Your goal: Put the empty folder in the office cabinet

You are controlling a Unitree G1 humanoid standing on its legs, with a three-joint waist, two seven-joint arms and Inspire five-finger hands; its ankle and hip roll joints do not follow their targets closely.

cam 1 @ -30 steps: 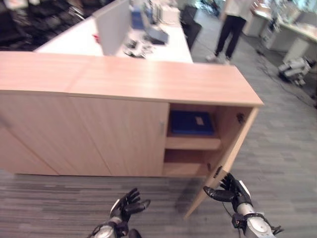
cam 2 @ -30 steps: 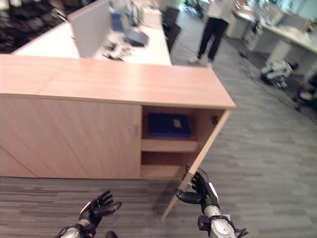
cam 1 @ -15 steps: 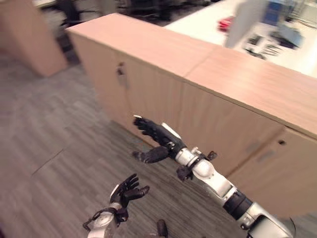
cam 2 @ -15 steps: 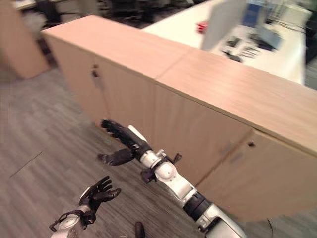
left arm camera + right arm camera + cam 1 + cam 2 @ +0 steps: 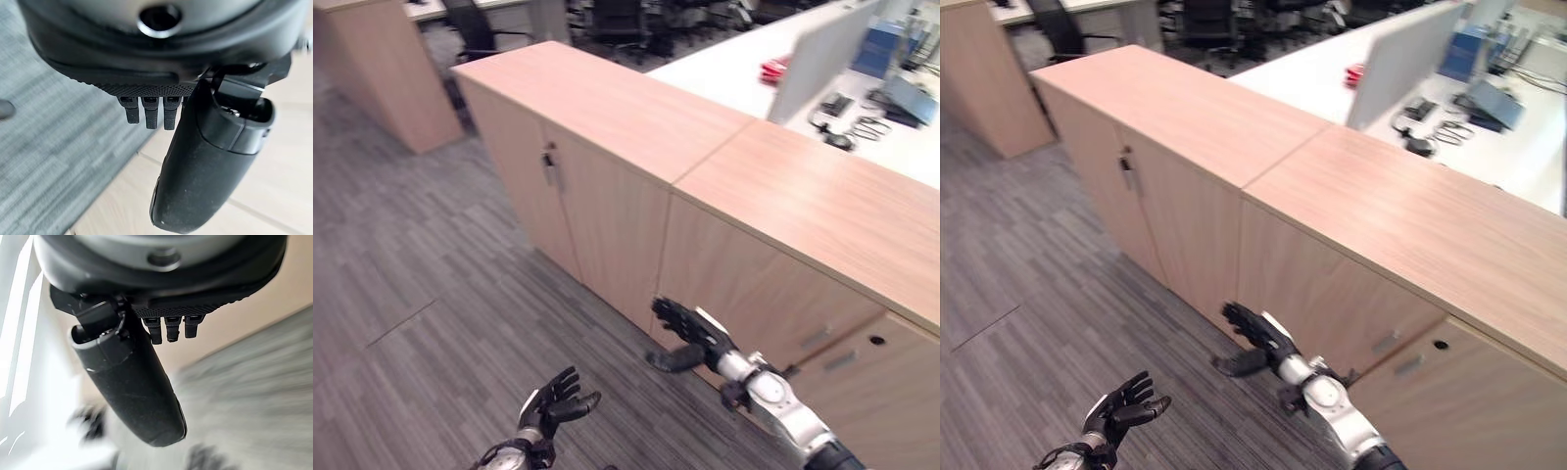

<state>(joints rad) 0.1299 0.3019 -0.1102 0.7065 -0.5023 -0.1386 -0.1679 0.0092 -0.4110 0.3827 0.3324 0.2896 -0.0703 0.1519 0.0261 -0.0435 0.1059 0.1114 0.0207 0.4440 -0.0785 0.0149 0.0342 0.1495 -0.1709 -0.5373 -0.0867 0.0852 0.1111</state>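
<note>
The long light-wood office cabinet [image 5: 607, 206] runs from the far left to the near right, and every door that shows on it is shut. My right hand [image 5: 690, 333] hangs open and empty just in front of a middle door, close to the floor. My left hand [image 5: 553, 401] is low over the grey carpet, apart from the cabinet, with relaxed fingers and nothing in it. In the left wrist view the left hand's fingers [image 5: 146, 110] are straight. The right hand's fingers [image 5: 168, 328] are straight too in the right wrist view.
Behind the cabinet stands a white desk [image 5: 744, 64] with a grey divider [image 5: 818, 59] and small office items. A second wooden cabinet [image 5: 382, 73] stands at the far left, with office chairs [image 5: 475, 24] beyond it. Grey carpet [image 5: 421, 284] covers the floor in front.
The camera has swung left, and the open compartment with the blue folder is now shut. My right arm has moved higher, in front of the doors. The left hand has barely moved.
</note>
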